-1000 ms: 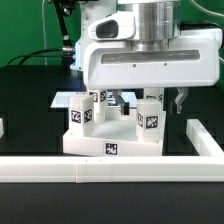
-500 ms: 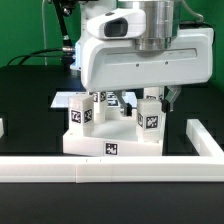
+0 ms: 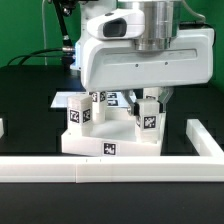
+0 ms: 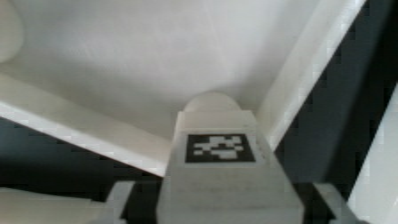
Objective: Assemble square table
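The square table (image 3: 108,140) lies near the middle of the black work surface as a white slab with a raised rim and a tag on its front edge, and four tagged legs show standing on it: one at about nine o'clock of the slab (image 3: 79,115), one toward eleven o'clock (image 3: 97,103), one at about three o'clock (image 3: 149,115), and one behind that. The gripper (image 3: 151,98) is down over that three o'clock leg, with the arm's bulky white wrist housing covering most of what lies behind. In the wrist view the same leg (image 4: 222,135) rises between the two grey fingers (image 4: 139,196), its tag facing the camera, and the jaws look drawn in against its sides, so I judge the hand to be pinching that leg, though the contact itself sits at the frame's edge and is not fully clear. The step in hand appears to be seating this leg in its corner socket. The next move calls for a firm, square hold and a turn or press straight down along the leg's axis while the slab keeps put; any tilt could jam the leg in the socket or drag the slab. The long white border rail (image 3: 110,170) runs along six o'clock, close to the slab's front edge.
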Robot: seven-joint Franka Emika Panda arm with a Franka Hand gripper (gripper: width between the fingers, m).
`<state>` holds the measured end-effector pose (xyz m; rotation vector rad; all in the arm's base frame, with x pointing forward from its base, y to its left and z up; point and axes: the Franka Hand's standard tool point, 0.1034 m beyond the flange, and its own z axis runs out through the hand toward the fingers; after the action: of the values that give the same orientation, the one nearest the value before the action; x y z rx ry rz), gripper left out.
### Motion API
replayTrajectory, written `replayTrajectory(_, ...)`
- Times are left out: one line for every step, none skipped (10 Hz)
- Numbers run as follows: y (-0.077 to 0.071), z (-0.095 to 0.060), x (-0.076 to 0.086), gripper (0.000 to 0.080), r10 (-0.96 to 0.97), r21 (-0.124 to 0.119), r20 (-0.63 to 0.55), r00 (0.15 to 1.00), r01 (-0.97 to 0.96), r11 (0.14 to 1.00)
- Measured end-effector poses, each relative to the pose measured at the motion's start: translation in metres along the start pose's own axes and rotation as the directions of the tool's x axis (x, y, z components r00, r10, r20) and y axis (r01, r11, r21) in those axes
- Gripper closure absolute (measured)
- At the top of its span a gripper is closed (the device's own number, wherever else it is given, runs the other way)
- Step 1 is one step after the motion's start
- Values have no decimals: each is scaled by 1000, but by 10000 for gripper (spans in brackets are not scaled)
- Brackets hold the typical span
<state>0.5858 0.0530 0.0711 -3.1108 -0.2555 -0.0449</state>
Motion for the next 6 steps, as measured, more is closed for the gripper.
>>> replayTrajectory(1,0,0,509,87,7,-2,996,-87,996)
replayTrajectory(5,0,0,509,202,17,-6,979,-202,979)
replayTrajectory(6,0,1,509,279,17,-12,960,-279,960)
replayTrajectory(5,0,1,509,393,20,-11,920,-392,920)
replayTrajectory(5,0,1,509,484,24,-8,875,-483,875)
replayTrajectory(5,0,2,509,544,28,-6,839,-544,839)
